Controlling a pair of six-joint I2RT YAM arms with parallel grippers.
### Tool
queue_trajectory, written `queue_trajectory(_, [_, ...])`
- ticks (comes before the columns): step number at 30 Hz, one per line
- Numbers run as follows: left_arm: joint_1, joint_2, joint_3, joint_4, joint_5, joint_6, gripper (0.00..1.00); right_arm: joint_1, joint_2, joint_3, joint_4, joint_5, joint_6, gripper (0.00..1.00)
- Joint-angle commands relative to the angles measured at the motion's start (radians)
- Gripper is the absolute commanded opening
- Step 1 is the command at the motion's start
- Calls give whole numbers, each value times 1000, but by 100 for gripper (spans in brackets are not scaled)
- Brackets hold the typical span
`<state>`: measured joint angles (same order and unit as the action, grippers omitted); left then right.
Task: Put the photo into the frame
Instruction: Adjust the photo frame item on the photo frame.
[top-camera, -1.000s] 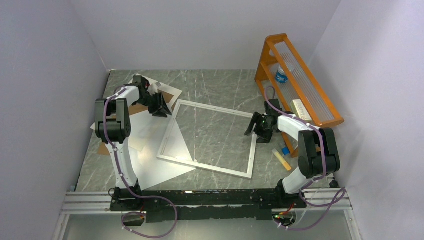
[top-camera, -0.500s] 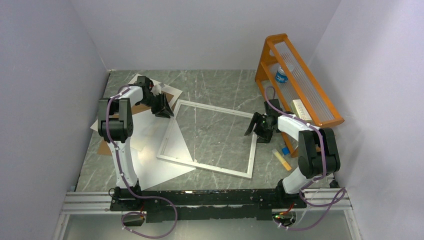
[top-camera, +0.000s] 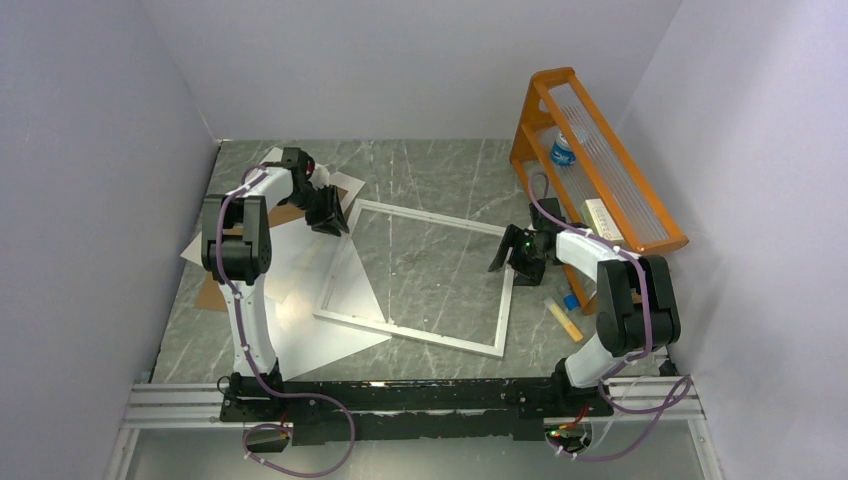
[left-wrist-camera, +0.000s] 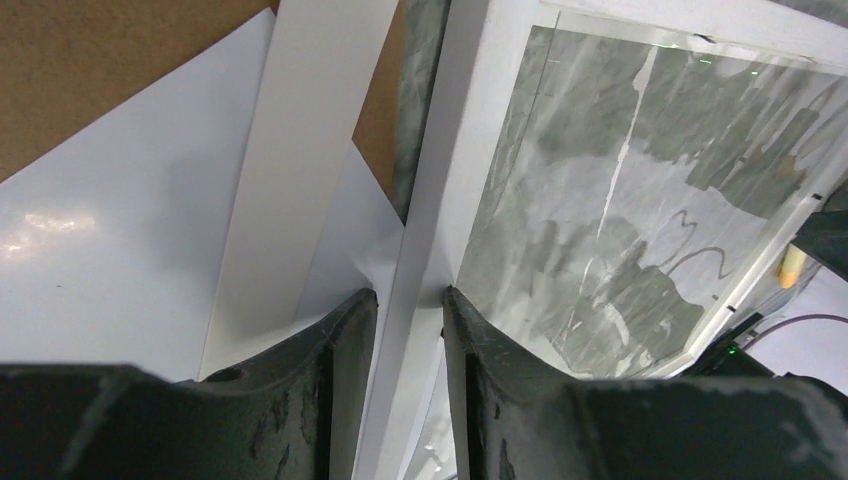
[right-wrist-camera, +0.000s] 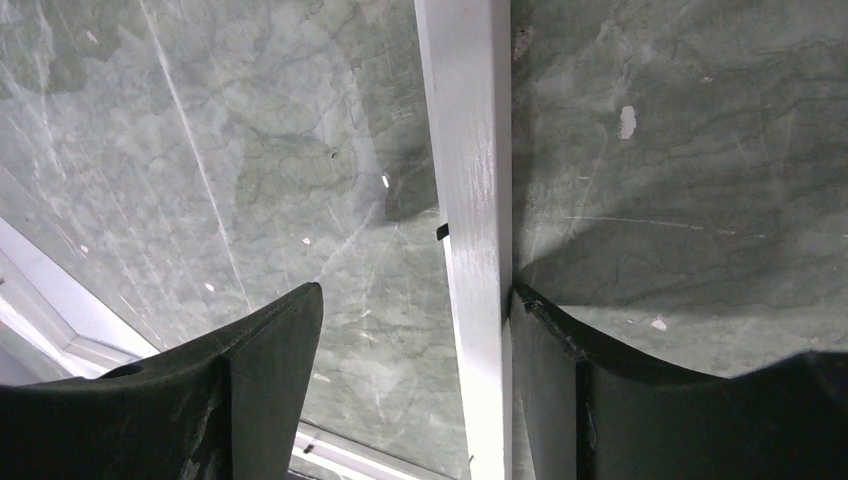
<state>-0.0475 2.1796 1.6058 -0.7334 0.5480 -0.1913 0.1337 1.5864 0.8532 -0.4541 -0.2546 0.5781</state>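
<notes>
The frame (top-camera: 410, 334), white-silver with glass over the marble, lies flat mid-table. My left gripper (top-camera: 329, 214) sits at its far left corner and is part open astride the left rail (left-wrist-camera: 432, 190), which runs between the fingers (left-wrist-camera: 345, 330). My right gripper (top-camera: 513, 257) is open astride the right rail (right-wrist-camera: 470, 150); the outer finger (right-wrist-camera: 545, 340) touches the rail and the inner one stands well apart. White sheets (top-camera: 320, 320) lie left of the frame and partly under it. No printed side shows, so I cannot tell which is the photo.
A white card strip (left-wrist-camera: 300, 150) and a brown board (left-wrist-camera: 90, 70) lie beside the left rail. The orange rack (top-camera: 600, 170) holding a bottle (top-camera: 563, 150) stands at the far right. Small yellow and blue pieces (top-camera: 566, 322) lie near the right arm.
My left arm's wrist has shifted slightly right and farther back, its gripper staying at the frame's far left corner. The frame and the right arm have not visibly moved.
</notes>
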Motion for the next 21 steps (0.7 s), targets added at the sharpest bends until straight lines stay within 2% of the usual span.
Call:
queue_trajectory(1, [-73,80,-14,-41,-95,45,41,9,12,3,60,-89,-24,72])
queue_trajectory(6, [-89,103,9,-77,-137,66,44,10,13,1,87,-162,-42,74])
queue_trajectory(12, [-110,131,31,-115,-204,71,42,10,5,5,116,-177,-20,74])
queue_trajectory(16, [-111,116,31,-110,-257,60,42,9,-1,12,97,-123,-2,74])
queue_trajectory(21, [-111,78,31,-93,-310,46,43,10,-25,30,35,16,11,74])
